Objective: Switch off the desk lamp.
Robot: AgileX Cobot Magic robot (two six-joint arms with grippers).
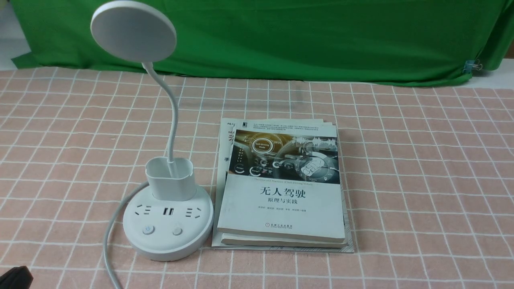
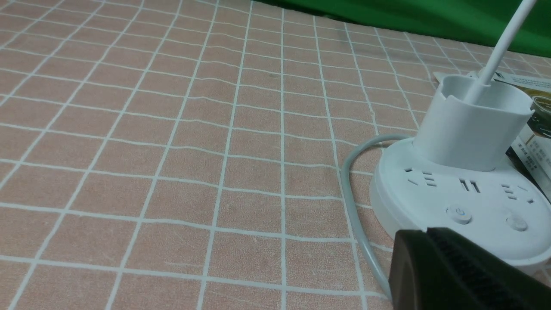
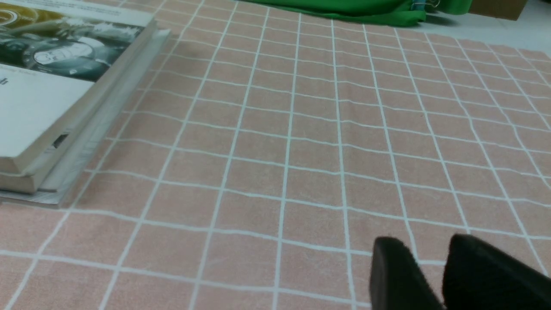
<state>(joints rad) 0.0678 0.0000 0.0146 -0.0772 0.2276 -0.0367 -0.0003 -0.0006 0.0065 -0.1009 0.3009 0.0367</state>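
The white desk lamp stands at the front left of the table. Its flat round head [image 1: 133, 30] is on a thin bent neck that rises from a cup-shaped holder [image 1: 170, 178] on a round base [image 1: 168, 245] with sockets. Two buttons sit at the base's front: the left one [image 1: 148, 230] shows a blue mark, the right one [image 1: 177, 231] is plain. Both show in the left wrist view [image 2: 459, 213] [image 2: 516, 222]. My left gripper [image 2: 426, 232] is shut and empty, above the table, well to the left of the base and nearer the front edge. My right gripper [image 3: 426, 247] is open and empty over bare cloth.
A stack of books [image 1: 281, 188] lies right beside the lamp base, also in the right wrist view [image 3: 51, 86]. The lamp's white cord [image 1: 110, 228] curves off the base's left side toward the front edge. A green cloth [image 1: 321, 36] hangs at the back.
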